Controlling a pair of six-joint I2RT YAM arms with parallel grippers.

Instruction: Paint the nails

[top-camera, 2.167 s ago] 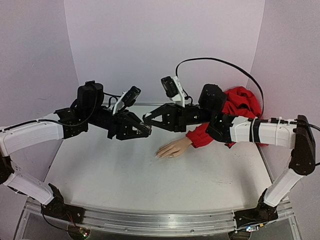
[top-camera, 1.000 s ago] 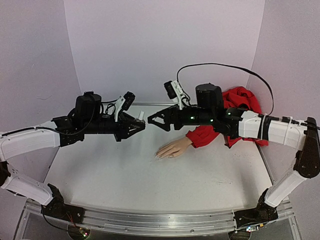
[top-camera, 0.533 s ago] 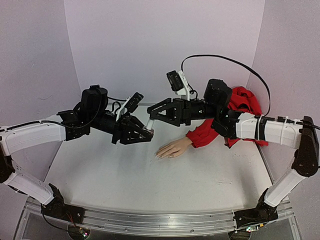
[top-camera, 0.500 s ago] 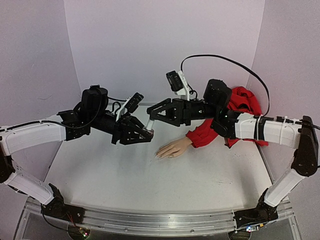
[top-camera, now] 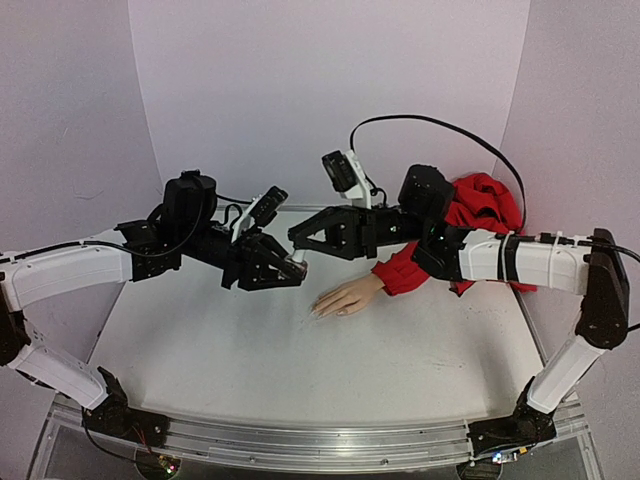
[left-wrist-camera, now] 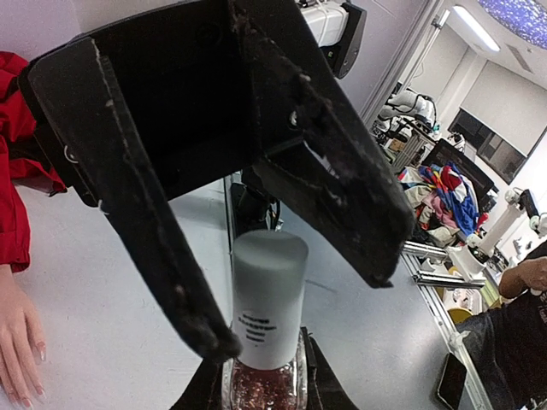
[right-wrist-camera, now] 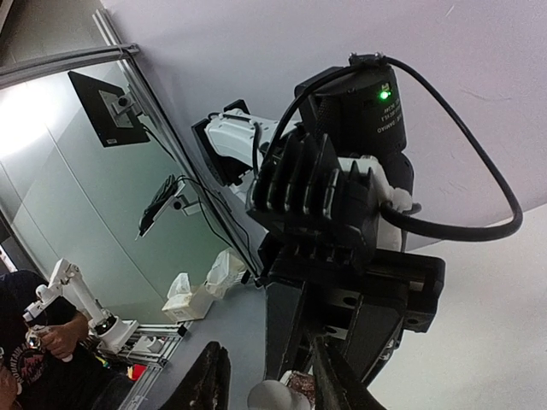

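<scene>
You have the left tool (top-camera: pixel 293 268) pinched on the small glass bottle (left-wrist-camera: pixel 261 389) of reddish glitter polish, above the rear middle of the white bench (top-camera: pixel 250 370). Your right tool (top-camera: pixel 295 240) reaches in from the right of the frame, its black fingers (left-wrist-camera: pixel 128 196) spread to either side of the bottle's white cap (left-wrist-camera: pixel 269 290). In the left wrist view the left-hand finger sits just beside the cap. The right-hand one stands off it.

The pale peach mannequin hand (top-camera: pixel 345 297) lies flat on the bench right of centre, just below both tools in the top view. Its fingertips point left. The nails (left-wrist-camera: pixel 39 351) show at the lower left of the left wrist view, apart from both tools. The red fabric sleeve (top-camera: pixel 400 272) runs to the upper right and heaps near the right wall.

White bench surface shows from the hand down to the metal rail (top-camera: pixel 300 445) at the near edge. Lavender walls (top-camera: pixel 300 100) close the other three sides.

The cap carries lines of black print, too small to read.
</scene>
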